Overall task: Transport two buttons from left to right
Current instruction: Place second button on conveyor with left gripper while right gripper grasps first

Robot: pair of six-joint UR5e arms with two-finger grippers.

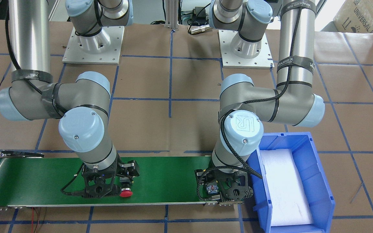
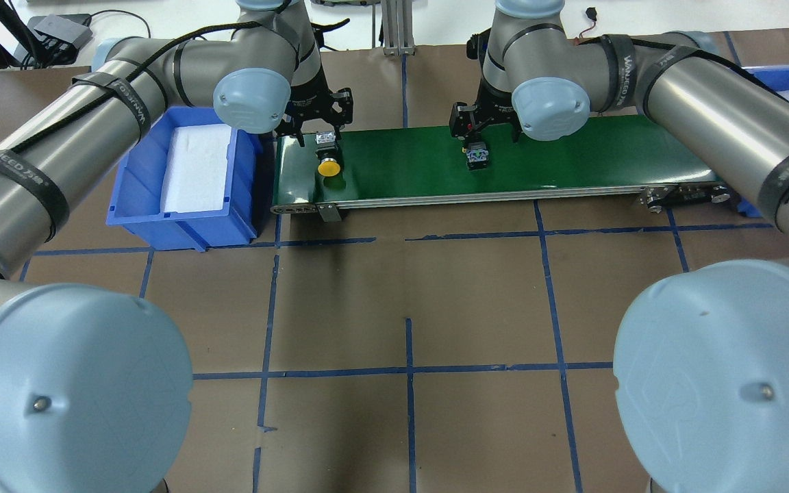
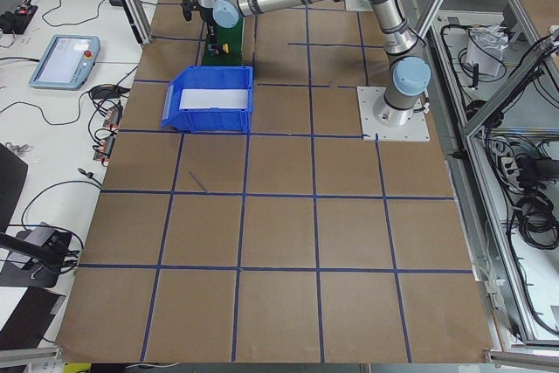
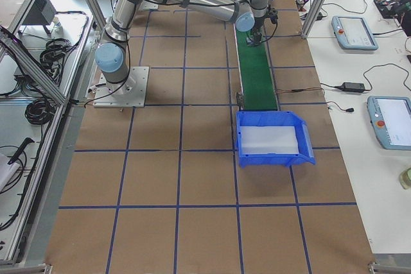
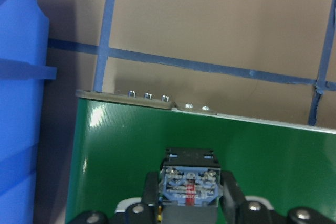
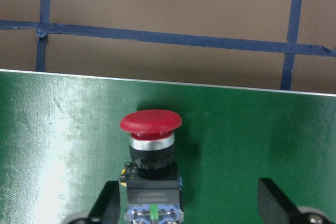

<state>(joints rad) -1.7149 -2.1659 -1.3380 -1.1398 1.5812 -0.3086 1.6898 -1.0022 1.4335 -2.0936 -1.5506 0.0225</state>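
The yellow button [image 2: 329, 166] is at the left end of the green conveyor belt [image 2: 572, 157]. My left gripper [image 2: 324, 137] is opening around its contact block [image 5: 189, 187], with a finger [image 5: 231, 198] on each side. I cannot tell whether it touches the belt. The red button [image 6: 151, 129] lies on the belt near its middle, cap pointing away from the robot; it also shows in the front view [image 1: 126, 193]. My right gripper [image 6: 186, 192] is open around it, its contact block close to one finger [image 6: 107, 203].
A blue bin [image 2: 141, 205] with a white foam liner stands by the belt's left end. Another blue bin [image 2: 788, 89] shows beyond the belt's right end. The table is brown board with blue tape lines.
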